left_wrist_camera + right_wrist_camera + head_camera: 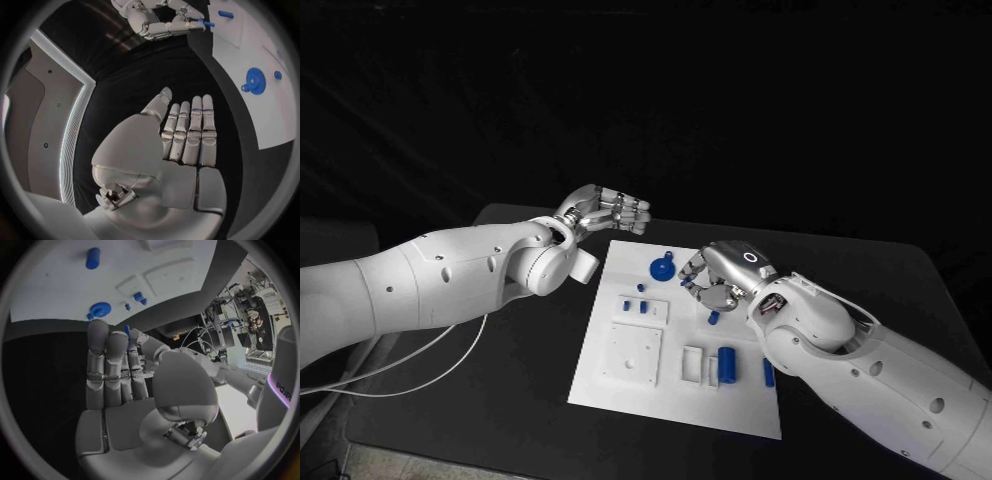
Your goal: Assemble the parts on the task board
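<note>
Parts, all small and blue, are spread over the white task board (635,385), which lies flat in the middle of the black table (891,280). A round blue gear (662,268) is seen near the board's far edge, with a small blue knob just beside it. Two small blue pegs (633,306) stand in a raised white block toward the board's left side. A blue cylinder (727,364) lies beside a white rectangular block at the board's near right, and a thin blue pin (769,373) lies close to the right edge.

The right hand (714,282) is held over the far right part of the board, next to the gear. A small blue part (127,330) is pinched between its thumb and fingertips; in the left wrist view the same piece is seen projecting from those fingers (207,23).

The left hand (603,212) is held above the table just beyond the board's far left corner, apart from the board. Nothing is held in it: in its own wrist view the fingers (190,131) are stretched out straight, side by side, with the thumb set apart.
</note>
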### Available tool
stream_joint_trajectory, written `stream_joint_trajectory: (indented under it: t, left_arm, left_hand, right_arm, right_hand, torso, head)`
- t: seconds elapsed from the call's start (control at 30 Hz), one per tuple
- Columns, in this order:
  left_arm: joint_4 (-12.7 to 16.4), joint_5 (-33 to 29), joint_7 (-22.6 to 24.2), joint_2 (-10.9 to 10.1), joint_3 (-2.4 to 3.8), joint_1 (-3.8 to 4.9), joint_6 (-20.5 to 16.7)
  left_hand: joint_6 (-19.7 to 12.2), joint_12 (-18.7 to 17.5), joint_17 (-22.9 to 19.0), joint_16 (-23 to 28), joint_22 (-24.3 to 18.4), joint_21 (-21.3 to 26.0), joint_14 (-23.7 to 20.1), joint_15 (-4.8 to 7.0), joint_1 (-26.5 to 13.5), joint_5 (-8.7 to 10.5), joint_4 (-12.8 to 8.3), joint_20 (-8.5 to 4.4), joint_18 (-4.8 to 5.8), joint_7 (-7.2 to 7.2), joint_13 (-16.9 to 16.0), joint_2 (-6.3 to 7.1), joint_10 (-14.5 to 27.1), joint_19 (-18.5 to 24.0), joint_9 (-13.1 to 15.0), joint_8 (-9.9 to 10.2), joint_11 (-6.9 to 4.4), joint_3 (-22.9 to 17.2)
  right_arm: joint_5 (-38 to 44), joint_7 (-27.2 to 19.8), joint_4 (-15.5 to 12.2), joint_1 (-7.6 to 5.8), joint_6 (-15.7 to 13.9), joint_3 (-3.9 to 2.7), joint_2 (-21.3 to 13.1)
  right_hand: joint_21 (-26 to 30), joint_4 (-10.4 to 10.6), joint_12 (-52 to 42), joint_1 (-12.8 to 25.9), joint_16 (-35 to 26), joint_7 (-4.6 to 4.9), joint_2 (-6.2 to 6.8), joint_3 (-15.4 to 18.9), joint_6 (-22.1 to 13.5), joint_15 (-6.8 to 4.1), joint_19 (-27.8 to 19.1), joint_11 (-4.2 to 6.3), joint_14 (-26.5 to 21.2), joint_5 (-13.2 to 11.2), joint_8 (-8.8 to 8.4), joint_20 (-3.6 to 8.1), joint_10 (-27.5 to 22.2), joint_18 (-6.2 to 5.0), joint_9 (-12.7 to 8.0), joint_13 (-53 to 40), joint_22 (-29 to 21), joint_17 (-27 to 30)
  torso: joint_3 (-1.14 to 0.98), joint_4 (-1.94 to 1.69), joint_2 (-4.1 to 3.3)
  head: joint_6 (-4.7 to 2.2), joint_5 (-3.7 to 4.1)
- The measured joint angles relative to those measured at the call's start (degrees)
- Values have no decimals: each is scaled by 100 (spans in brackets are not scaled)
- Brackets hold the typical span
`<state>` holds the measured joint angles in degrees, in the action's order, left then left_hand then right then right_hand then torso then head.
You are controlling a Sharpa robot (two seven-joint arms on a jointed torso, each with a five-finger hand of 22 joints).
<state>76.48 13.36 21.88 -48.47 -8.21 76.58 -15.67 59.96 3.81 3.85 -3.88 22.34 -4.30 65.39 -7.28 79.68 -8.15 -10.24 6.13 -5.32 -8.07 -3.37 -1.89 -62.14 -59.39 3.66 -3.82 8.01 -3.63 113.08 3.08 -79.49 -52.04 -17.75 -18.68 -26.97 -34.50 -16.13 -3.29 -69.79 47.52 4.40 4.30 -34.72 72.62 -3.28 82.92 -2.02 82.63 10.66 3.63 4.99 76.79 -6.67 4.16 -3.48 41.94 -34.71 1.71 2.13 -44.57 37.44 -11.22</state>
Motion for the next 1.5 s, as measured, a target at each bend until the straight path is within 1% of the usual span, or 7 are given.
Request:
stream_joint_trajectory:
  t: [0.2,0.33,0.47,0.9,1.0,1.13,1.5]
  left_arm:
    - [-17,-57,75,95,-1,0,-193]
    - [-23,-90,104,174,-3,0,-301]
    - [-51,-102,129,253,-4,0,-395]
    - [-103,-102,170,386,-7,0,-531]
    - [-106,-103,172,402,-7,0,-540]
    - [-106,-106,173,410,-7,0,-545]
    - [-105,-119,173,413,-7,0,-546]
  left_hand:
    - [0,0,0,0,-15,0,0,0,0,0,0,0,0,0,0,0,0,0,0,0,0,0]
    - [0,0,0,0,-29,0,0,0,0,0,17,0,0,0,0,0,0,0,0,0,0,16]
    - [0,0,0,0,-38,0,0,0,0,0,23,0,0,0,0,0,0,0,0,0,0,23]
    - [0,0,0,0,-37,0,0,0,0,0,23,0,0,0,0,0,0,1,0,0,0,23]
    - [0,0,0,0,-37,0,0,0,0,0,24,0,0,0,0,0,0,0,0,0,0,23]
    - [0,0,0,0,-37,0,0,0,0,0,23,0,0,0,0,0,0,1,0,0,0,23]
    - [0,0,0,0,-101,0,0,0,0,0,47,0,0,0,0,0,0,1,0,0,0,-1]
  right_arm:
    - [65,-54,28,74,19,134,239]
    - [178,-73,52,118,60,294,373]
    - [306,-83,129,135,131,465,491]
    - [611,-101,390,229,265,838,710]
    - [661,-106,453,260,282,895,739]
    - [729,-108,528,293,301,934,750]
    - [885,-68,655,305,320,967,788]
  right_hand:
    - [55,0,7,-15,0,0,-15,1,-1,1,32,0,1,26,-11,11,0,-3,-2,1,30,7]
    - [65,-1,10,-15,0,0,-15,1,-1,1,32,1,2,26,-16,11,0,-4,-3,0,45,7]
    - [65,-1,12,-16,0,1,-16,1,-1,-4,32,1,-3,26,-19,11,-1,-5,-2,0,54,7]
    - [132,10,29,-22,0,3,-22,-9,-5,-12,51,11,-12,48,-31,12,-11,-7,3,-3,100,12]
    - [133,18,30,-22,0,4,-22,-16,-6,-12,61,12,-12,48,-32,22,-11,-7,3,-3,108,12]
    - [159,7,4,-22,0,5,-22,-27,-6,-12,61,13,-11,48,-32,22,-13,-7,3,-3,144,20]
    - [180,16,3,-21,0,8,-21,-50,-10,-11,61,-1,-10,45,-33,21,1,-7,3,-3,194,20]
  torso:
    - [22,-10,15]
    - [25,-10,15]
    - [29,-10,18]
    - [15,-7,9]
    - [13,-7,5]
    - [8,-7,5]
    - [4,1,9]
  head:
    - [66,-193]
    - [82,-302]
    - [92,-363]
    - [188,-562]
    - [222,-604]
    - [236,-645]
    - [257,-646]
